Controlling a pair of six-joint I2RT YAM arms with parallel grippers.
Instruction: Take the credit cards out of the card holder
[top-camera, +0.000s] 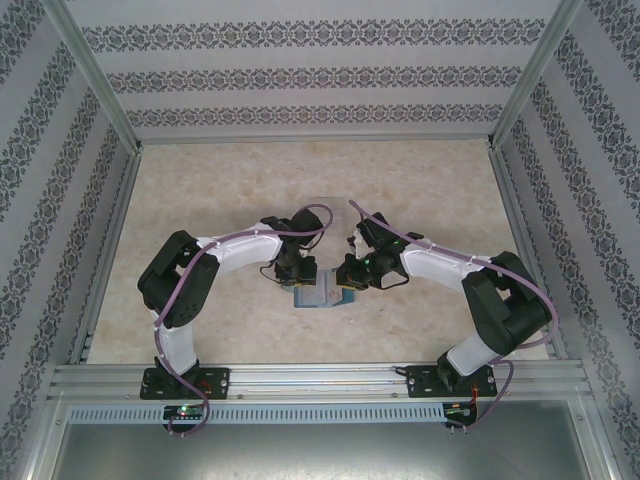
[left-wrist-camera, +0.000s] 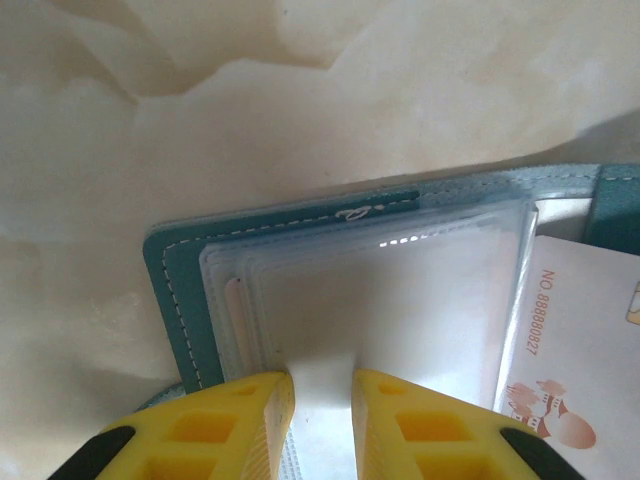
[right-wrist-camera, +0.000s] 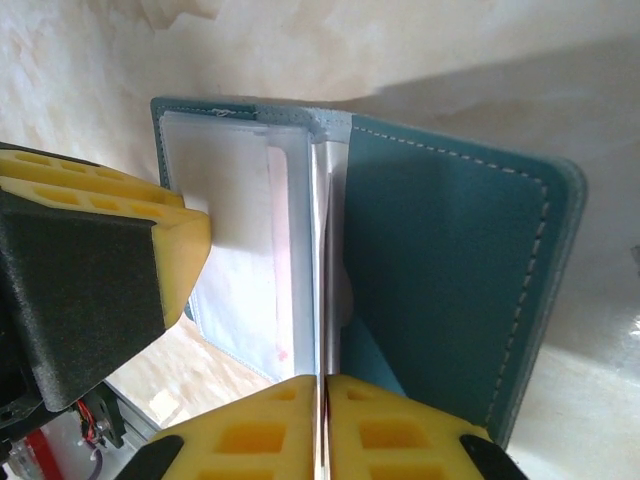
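The teal-blue card holder (top-camera: 320, 296) lies open between both arms on the table's near middle. In the left wrist view its stack of clear sleeves (left-wrist-camera: 380, 300) lies on the stitched teal cover (left-wrist-camera: 175, 290). My left gripper (left-wrist-camera: 322, 378) is part open at the near edge of that stack. A pale credit card (left-wrist-camera: 585, 350) with red print shows to the right of the sleeves. My right gripper (right-wrist-camera: 322, 380) is shut on a thin pale card (right-wrist-camera: 320, 260) seen edge-on at the spine, beside the teal flap (right-wrist-camera: 450, 270). The left gripper's finger (right-wrist-camera: 180, 240) presses on the sleeves.
The beige marbled table (top-camera: 220, 190) is fenced by aluminium rails and patterned walls. A faint clear plastic tray (top-camera: 330, 207) lies just behind the two grippers. Both arms' elbows spread out towards the table's sides.
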